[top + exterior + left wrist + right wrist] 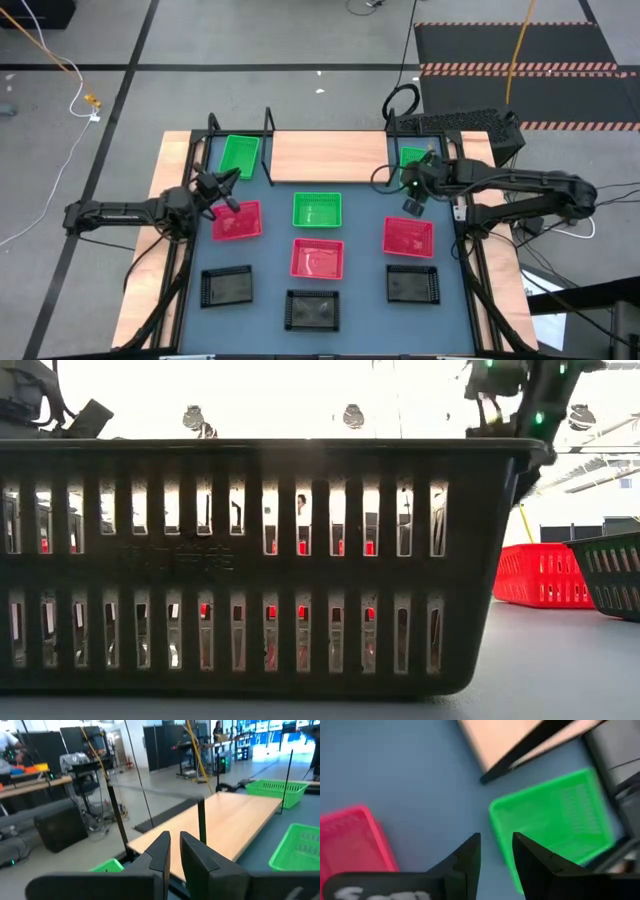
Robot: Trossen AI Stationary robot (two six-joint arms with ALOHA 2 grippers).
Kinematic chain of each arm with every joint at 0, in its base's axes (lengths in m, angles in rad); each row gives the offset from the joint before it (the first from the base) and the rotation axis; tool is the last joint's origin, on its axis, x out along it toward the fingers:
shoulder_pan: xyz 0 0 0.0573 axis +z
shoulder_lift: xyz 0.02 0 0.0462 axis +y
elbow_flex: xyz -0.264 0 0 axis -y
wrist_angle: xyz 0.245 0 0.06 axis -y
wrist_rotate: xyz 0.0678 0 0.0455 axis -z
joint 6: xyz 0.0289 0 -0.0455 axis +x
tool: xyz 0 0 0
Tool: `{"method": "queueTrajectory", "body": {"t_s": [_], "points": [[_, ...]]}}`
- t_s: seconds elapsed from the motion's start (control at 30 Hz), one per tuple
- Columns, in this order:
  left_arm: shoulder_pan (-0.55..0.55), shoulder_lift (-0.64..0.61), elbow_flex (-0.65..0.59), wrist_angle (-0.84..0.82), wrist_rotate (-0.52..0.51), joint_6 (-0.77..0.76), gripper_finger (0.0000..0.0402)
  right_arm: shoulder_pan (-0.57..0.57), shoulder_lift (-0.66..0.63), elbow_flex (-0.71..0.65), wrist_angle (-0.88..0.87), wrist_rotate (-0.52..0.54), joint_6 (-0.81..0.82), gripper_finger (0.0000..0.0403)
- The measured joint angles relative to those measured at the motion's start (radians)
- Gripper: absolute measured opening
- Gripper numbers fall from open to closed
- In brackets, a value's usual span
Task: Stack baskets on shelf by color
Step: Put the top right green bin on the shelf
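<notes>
The light-wood shelf [330, 157] lies at the table's far edge. One green basket [240, 157] stands beside its left end, one [413, 157] beside its right end, partly under my right arm, and one [317, 211] in front of it. Three pink-red baskets [237, 221] [317, 259] [408, 236] and three black ones [227, 287] [313, 309] [413, 284] stand nearer. My left gripper [228, 190] [175, 840] hovers between the left green and pink-red baskets, fingers almost together. My right gripper [413, 207] [496, 840] hangs above the tabletop between the right green basket [550, 820] and a pink-red one [350, 840], slightly open. Both are empty.
All baskets rest on their bottoms on the blue-grey tabletop [270, 240]. Black frame posts [268, 125] rise at the shelf's ends. In the low view a black basket [270, 560] fills most of the picture. Bare tabletop lies between the basket rows.
</notes>
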Motion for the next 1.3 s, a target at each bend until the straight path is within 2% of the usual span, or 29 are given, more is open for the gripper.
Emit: {"method": "queueTrajectory", "body": {"t_s": [0.13,0.47,0.7,1.0,1.13,1.3], "points": [[0.0,0.0,0.0,0.048,0.0,0.067,0.0047,-0.033,0.0,-0.111,0.111,-0.04,-0.056,0.0105],[0.0,0.0,0.0,0.069,0.0,0.12,0.0047,-0.102,0.041,-0.113,0.162,-0.016,-0.159,0.0106],[0.0,0.0,0.0,0.067,-0.001,0.168,0.0047,-0.159,0.123,-0.114,0.186,-0.065,-0.315,0.0106],[0.0,0.0,0.0,0.067,-0.001,0.176,0.0047,-0.227,0.205,-0.114,0.229,-0.066,-0.374,0.0104],[0.0,0.0,0.0,0.07,-0.006,0.201,0.0047,-0.235,0.211,-0.114,0.225,-0.067,-0.372,0.0082],[0.0,0.0,0.0,0.087,-0.014,0.257,0.0047,-0.236,0.211,-0.114,0.223,-0.067,-0.371,0.0017]]}}
